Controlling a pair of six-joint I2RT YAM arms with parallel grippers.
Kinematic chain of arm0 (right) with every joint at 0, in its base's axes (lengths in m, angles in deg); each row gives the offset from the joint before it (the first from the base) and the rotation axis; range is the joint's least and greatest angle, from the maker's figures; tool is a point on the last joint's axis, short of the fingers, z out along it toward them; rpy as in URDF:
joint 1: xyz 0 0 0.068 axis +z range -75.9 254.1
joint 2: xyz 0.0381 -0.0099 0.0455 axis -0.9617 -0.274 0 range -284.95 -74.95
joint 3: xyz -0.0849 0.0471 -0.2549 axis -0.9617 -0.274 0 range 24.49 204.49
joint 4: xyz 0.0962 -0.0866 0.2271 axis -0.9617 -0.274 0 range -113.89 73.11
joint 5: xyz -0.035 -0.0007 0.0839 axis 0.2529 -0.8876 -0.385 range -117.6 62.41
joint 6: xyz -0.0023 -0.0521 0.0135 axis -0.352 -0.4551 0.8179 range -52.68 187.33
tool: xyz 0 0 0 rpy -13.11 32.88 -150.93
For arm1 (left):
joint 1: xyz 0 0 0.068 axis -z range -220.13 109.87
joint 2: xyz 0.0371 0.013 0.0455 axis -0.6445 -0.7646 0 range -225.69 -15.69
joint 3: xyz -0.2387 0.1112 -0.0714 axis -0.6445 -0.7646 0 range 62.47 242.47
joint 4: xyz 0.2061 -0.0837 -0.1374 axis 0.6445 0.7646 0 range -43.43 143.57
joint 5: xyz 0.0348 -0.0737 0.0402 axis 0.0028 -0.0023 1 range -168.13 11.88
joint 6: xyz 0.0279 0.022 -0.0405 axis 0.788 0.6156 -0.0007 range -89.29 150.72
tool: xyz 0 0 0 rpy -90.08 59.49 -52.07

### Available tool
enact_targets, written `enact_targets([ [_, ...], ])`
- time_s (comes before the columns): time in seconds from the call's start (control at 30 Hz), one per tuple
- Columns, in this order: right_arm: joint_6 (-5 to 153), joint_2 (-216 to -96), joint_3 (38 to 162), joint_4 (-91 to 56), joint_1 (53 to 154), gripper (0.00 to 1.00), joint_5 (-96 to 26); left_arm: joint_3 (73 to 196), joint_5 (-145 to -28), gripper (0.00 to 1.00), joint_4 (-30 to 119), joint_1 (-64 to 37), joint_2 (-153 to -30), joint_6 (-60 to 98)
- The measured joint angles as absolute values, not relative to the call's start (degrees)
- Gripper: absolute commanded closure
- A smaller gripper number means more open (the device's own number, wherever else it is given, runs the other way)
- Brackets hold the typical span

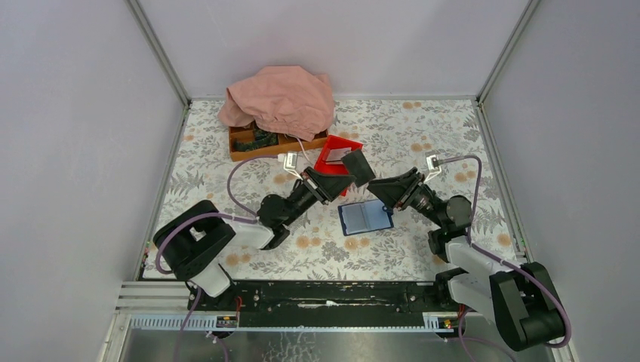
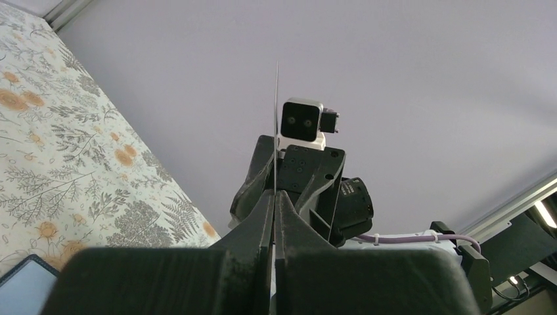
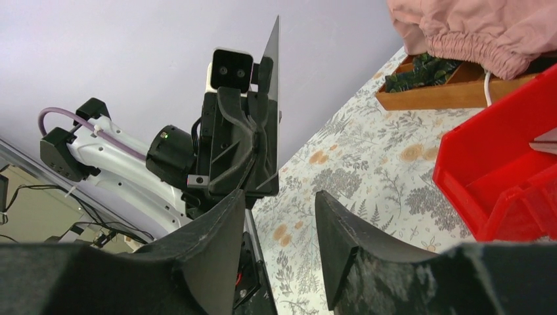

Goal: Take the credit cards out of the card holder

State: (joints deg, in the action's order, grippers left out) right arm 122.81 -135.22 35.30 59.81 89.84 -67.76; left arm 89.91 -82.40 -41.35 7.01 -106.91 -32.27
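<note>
I am observing left gripper clenching a thin dark rectangular card; right gripper hovering released just beside it, seemingly apart.

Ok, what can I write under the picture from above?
The left gripper holds up a dark credit card facing the open right gripper, with the card holder lying on the flowery table.

Card holder cropped at the left wrist view's corner — pink cloth hides the wooden tray's back.

Card holder is blue-grey, bin red, cloth pink, table covering floral.
</note>
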Motion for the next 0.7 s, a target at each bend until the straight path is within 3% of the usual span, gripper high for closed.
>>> enact_targets([
  [0.17, 123.3, -137.6, 37.6, 61.2, 89.8, 0.61, -67.8, 90.7, -82.0, 1.00, -41.4, 7.6, -107.6, -31.9],
  [0.27, 123.5, -138.5, 38.8, 62.0, 89.8, 0.73, -67.8, 90.7, -81.9, 1.00, -41.4, 7.9, -108.3, -31.7],
  [0.4, 123.7, -139.2, 39.1, 62.3, 89.8, 0.97, -67.6, 90.7, -81.9, 1.00, -41.5, 7.9, -108.9, -31.7],
  [0.53, 124.2, -139.7, 39.1, 62.3, 89.8, 1.00, -67.6, 90.7, -81.7, 1.00, -41.7, 7.9, -109.2, -31.7],
  [0.7, 123.7, -139.5, 40.0, 59.6, 89.8, 1.00, -67.7, 90.7, -82.2, 0.74, -41.7, 7.7, -109.2, -31.0],
])
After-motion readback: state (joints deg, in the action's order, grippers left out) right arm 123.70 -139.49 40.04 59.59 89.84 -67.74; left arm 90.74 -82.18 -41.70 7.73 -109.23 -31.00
